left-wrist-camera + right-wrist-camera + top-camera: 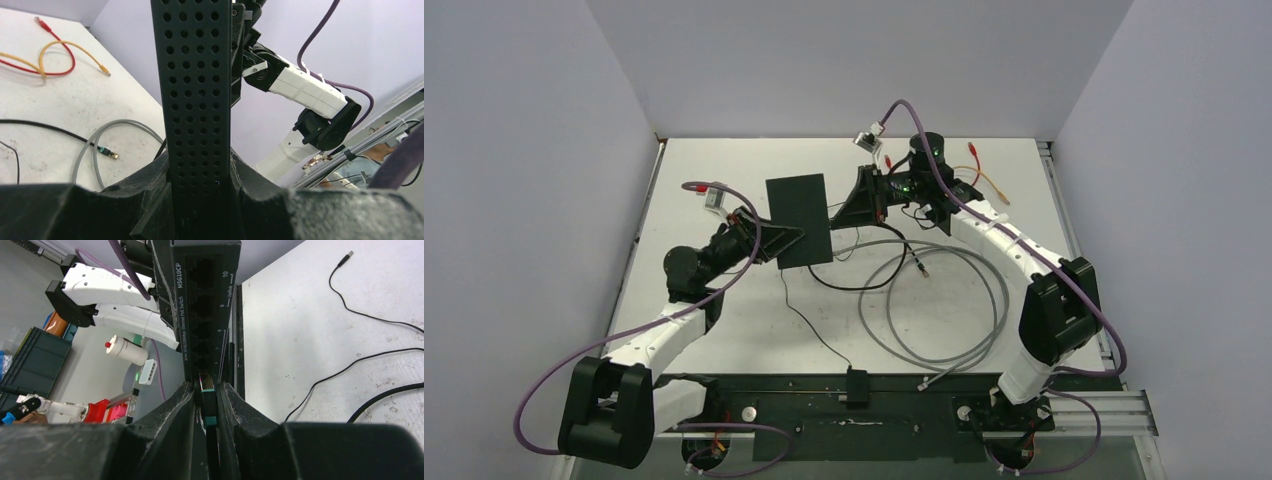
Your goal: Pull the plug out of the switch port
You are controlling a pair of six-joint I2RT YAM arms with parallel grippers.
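The switch, a flat matte-black box, is held between both arms at mid-table. My left gripper is shut on its left edge; in the left wrist view the perforated side of the switch stands clamped between the fingers of the left gripper. My right gripper is at the switch's right edge. The right wrist view looks onto the port row of the switch, and the right gripper is shut on the plug, black with teal bands. The plug's tip sits at the mouth of a low port.
A grey cable loops on the table right of centre, its loose end at the near edge. A thin black wire runs to a small black block at the near edge. Red and orange cables lie at the back right.
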